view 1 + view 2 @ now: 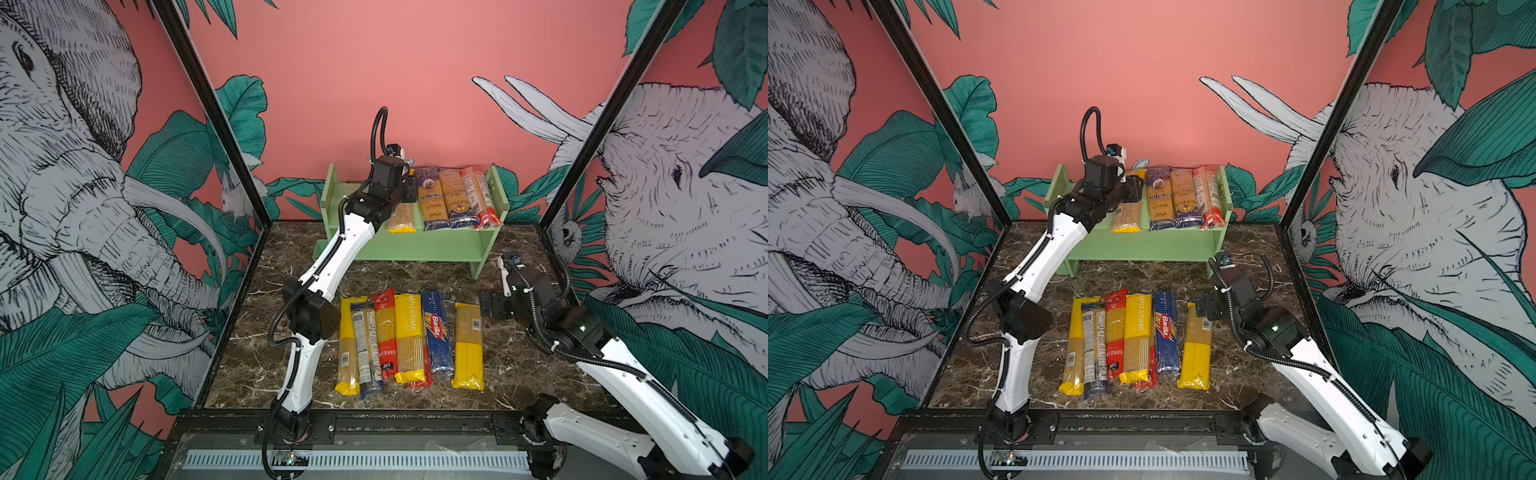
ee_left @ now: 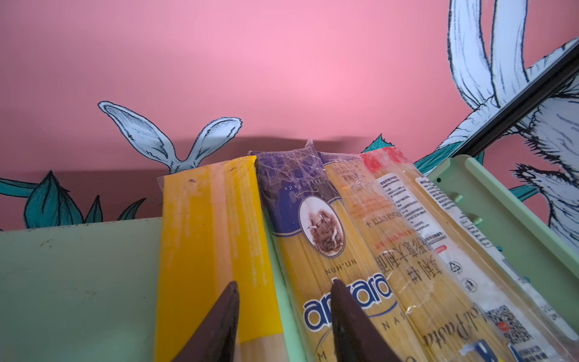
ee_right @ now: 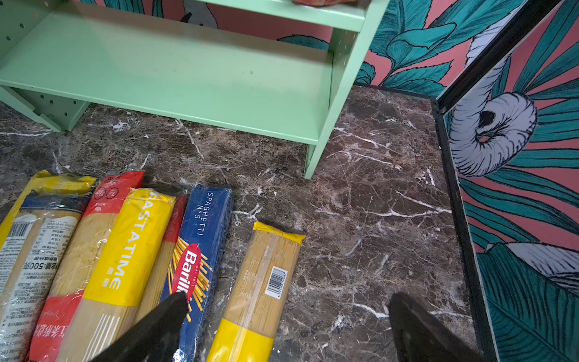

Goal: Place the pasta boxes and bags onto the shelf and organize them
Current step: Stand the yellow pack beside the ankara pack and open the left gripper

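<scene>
The pale green shelf point(image 1: 415, 245) stands at the back of the marble table. Several spaghetti packs lie side by side on its top tier: a yellow-ended pack point(image 2: 210, 238), a dark blue Ankara pack point(image 2: 316, 250), and clear packs with dark blue and red ends. My left gripper point(image 2: 283, 301) hovers open just over the yellow-ended pack and the Ankara pack, holding nothing. Several more packs lie in a row on the table, among them the blue Barilla pack point(image 3: 194, 250). A lone yellow-ended pack point(image 3: 260, 282) lies to their right. My right gripper point(image 3: 289, 301) hangs wide open and empty above it.
The left third of the top tier point(image 2: 78, 282) is bare green board, and the lower tier point(image 3: 188, 78) holds nothing. The shelf's right leg point(image 3: 313, 156) stands near my right gripper point(image 1: 485, 302). Black frame posts and printed walls close in both sides.
</scene>
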You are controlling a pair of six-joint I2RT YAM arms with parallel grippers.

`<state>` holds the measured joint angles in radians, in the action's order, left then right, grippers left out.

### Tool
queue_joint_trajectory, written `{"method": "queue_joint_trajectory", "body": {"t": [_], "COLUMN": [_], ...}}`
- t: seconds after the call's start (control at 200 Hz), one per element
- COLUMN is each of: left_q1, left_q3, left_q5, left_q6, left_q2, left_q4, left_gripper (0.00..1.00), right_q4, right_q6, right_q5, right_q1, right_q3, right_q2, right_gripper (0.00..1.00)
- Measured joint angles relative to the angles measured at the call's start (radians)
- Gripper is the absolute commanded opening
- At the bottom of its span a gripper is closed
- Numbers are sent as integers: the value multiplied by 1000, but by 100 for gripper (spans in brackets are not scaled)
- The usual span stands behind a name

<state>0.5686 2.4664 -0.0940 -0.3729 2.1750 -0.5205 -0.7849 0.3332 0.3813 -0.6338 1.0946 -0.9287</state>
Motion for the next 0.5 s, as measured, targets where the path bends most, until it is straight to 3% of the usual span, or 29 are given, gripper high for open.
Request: {"method": "queue_joint_trajectory", "body": {"t": [0.205,0.5], "left_q1": [0,0], "left_q3": [-12,-209], "left_q5": [2,-32], "left_q6": [-1,23], "left_q2": [-4,-136], "left_q4": [-5,-19], "left_gripper": [51,53], "right_q4": [-6,-5], "right_q6": [0,4], "right_q5": [0,-3], "right_q1": [0,0], "right_q3": [0,0], "right_q2": [10,9], "right_gripper": [99,99]}}
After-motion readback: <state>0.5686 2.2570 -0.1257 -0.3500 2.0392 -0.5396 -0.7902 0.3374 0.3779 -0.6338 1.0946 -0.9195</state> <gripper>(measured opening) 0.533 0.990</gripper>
